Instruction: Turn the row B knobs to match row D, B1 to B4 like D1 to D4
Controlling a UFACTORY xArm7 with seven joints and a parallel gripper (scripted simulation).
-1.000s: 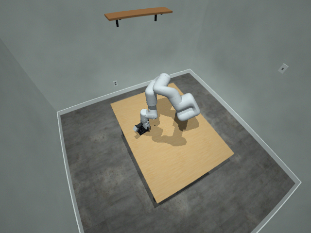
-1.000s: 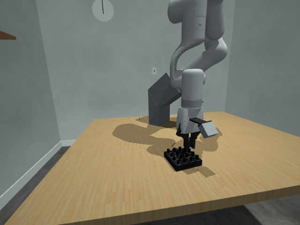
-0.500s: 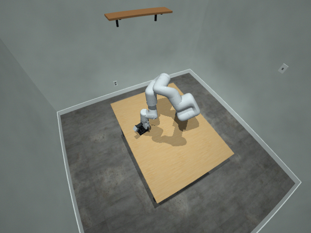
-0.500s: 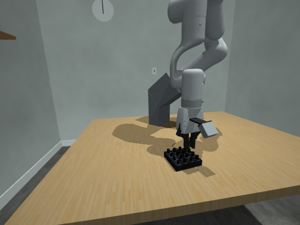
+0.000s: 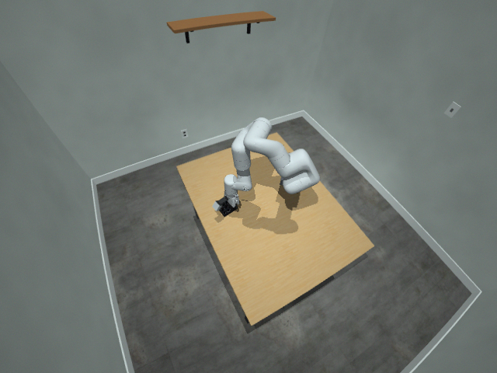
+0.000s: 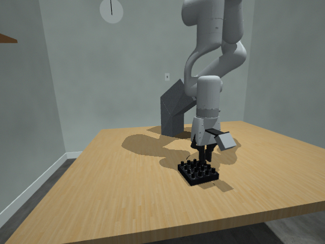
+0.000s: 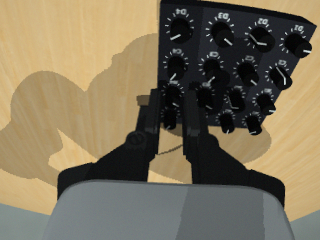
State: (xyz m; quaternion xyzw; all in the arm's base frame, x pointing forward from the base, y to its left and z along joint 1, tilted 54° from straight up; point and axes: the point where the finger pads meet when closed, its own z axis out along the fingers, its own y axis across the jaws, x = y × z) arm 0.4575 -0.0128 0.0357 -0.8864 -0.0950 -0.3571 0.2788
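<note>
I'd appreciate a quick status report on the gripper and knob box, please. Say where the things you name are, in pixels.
Gripper [image 5: 234,203] [image 6: 205,160] [image 7: 172,103] open, fingers apart beside knob B4 [image 7: 173,96]. Knob box [image 5: 227,211] [image 6: 204,180] [image 7: 199,47] on table [image 5: 276,256] [image 6: 126,199] [image 7: 115,30]. Neighbouring knobs crowd the fingers.

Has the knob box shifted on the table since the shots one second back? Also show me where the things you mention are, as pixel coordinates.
No. In the exterior view the knob box [image 5: 229,213] [image 6: 205,180] [image 7: 194,30] keeps its place relative to the table's front edge [image 6: 167,231].
</note>
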